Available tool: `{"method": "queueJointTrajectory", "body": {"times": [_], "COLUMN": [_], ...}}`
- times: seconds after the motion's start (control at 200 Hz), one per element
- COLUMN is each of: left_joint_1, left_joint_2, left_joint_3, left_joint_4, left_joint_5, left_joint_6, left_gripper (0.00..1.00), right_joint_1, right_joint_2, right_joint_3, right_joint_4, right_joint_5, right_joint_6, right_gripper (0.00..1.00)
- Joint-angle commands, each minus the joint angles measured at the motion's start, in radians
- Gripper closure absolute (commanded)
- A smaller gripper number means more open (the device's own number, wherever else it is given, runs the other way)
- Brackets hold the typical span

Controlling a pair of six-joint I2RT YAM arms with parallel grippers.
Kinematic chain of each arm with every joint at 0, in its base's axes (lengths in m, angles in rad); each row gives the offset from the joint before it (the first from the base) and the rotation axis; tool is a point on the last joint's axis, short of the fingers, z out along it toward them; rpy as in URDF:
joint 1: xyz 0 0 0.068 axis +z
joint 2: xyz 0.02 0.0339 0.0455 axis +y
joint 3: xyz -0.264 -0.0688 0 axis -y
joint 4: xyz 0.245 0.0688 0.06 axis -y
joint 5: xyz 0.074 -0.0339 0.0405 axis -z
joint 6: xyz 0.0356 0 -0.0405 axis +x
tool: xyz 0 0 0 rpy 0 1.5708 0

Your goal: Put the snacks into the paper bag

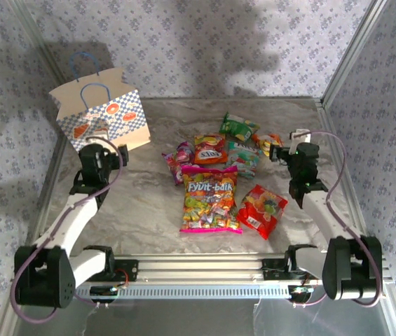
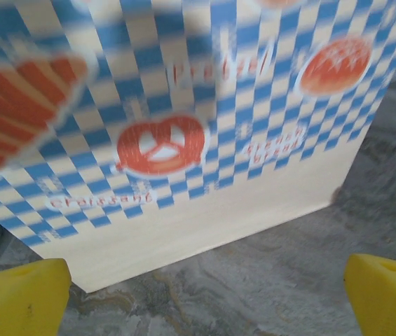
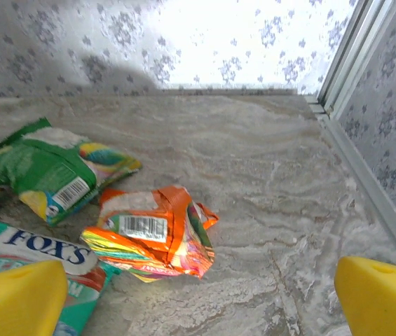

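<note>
The paper bag (image 1: 99,112) stands upright at the back left, tan with blue-white checks and blue handles. In the left wrist view its printed side (image 2: 183,126) is close ahead. My left gripper (image 1: 117,155) (image 2: 201,308) is open just in front of the bag's base and holds nothing. The snacks lie mid-table: a large pink bag (image 1: 210,199), a red packet (image 1: 261,210), an orange one (image 1: 209,149), a green one (image 1: 238,127) and a teal one (image 1: 243,157). My right gripper (image 1: 282,150) (image 3: 198,308) is open and empty, just short of a crumpled orange packet (image 3: 152,234).
A purple packet (image 1: 180,161) lies left of the pile. The green packet (image 3: 50,168) and the teal FOX'S packet (image 3: 43,255) lie left of the crumpled one. Patterned walls close the table, with a metal frame post (image 3: 345,56) at the back right corner.
</note>
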Motion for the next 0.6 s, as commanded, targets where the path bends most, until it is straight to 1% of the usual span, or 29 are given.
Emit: {"method": "queueJointTrajectory", "body": {"times": [0.0,0.13,0.215,0.335,0.445,0.495,0.595], "left_joint_1": [-0.019,-0.037,-0.039,-0.04,-0.04,-0.042,-0.042], "left_joint_2": [-0.076,-0.116,-0.124,-0.099,-0.054,-0.035,0.001], "left_joint_3": [0.13,0.224,0.286,0.378,0.457,0.489,0.563], "left_joint_4": [-0.229,-0.34,-0.403,-0.492,-0.554,-0.566,-0.598], "left_joint_5": [-0.022,0.001,0.015,-0.007,-0.029,-0.039,-0.075], "left_joint_6": [-0.042,-0.028,-0.042,-0.086,-0.122,-0.123,-0.1], "left_gripper": [0.02,0.0,0.02,0.03,0.09,0.11,0.12], "right_joint_1": [0.017,0.026,0.047,0.068,0.076,0.08,0.091], "right_joint_2": [-0.055,-0.105,-0.129,-0.161,-0.168,-0.164,-0.145], "right_joint_3": [0.039,0.071,0.111,0.144,0.174,0.188,0.21], "right_joint_4": [-0.148,-0.209,-0.28,-0.335,-0.389,-0.418,-0.472], "right_joint_5": [0.041,0.039,0.085,0.104,0.081,0.071,0.062], "right_joint_6": [0.027,0.035,0.046,0.047,0.059,0.063,0.069], "right_gripper": [0.0,0.0,0.0,0.0,0.0,0.0,0.0]}}
